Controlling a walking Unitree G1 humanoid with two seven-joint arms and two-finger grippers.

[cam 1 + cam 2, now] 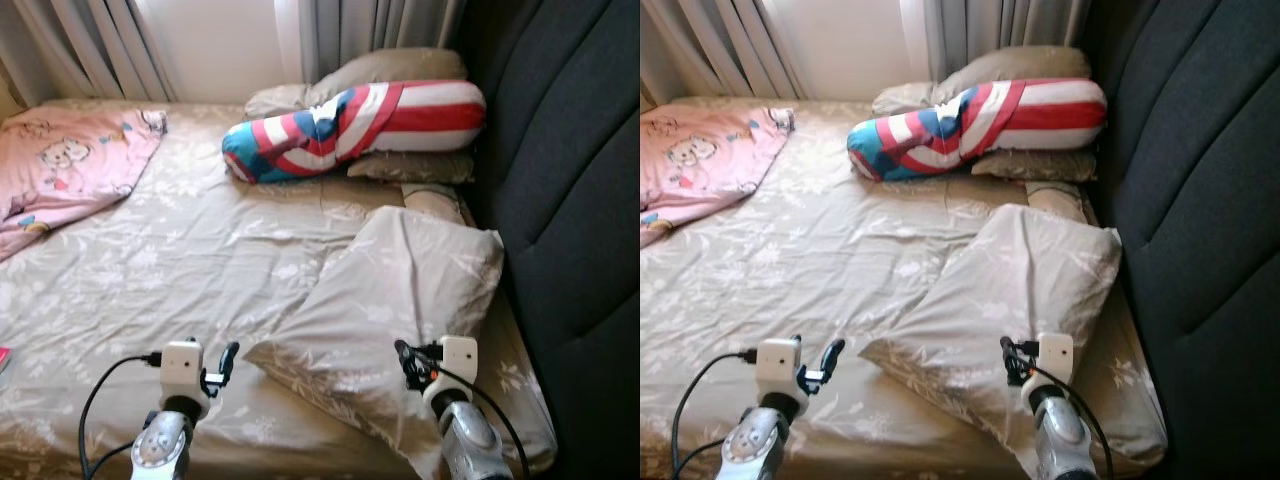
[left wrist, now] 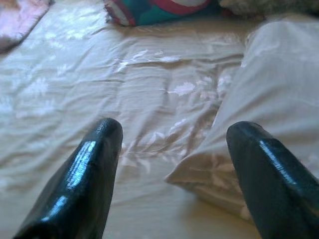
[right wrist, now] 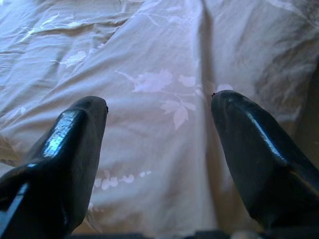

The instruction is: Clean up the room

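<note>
A beige leaf-print pillow (image 1: pixel 400 300) lies askew on the bed's right side, near the dark headboard. My right gripper (image 3: pixel 158 117) hovers open just above its near part, nothing between the fingers. My left gripper (image 2: pixel 172 137) is open too, low over the sheet just left of the pillow's near corner (image 2: pixel 199 174). A red, white and blue bolster (image 1: pixel 350 120) lies at the far end on two more beige pillows (image 1: pixel 390 68). A pink cartoon blanket (image 1: pixel 70 165) is bunched at the far left.
The beige sheet (image 1: pixel 180 260) is wrinkled across the bed. A dark grey padded headboard (image 1: pixel 570 200) runs along the right. Grey curtains (image 1: pixel 100 45) hang behind the bed. A small pink item (image 1: pixel 3 358) peeks in at the left edge.
</note>
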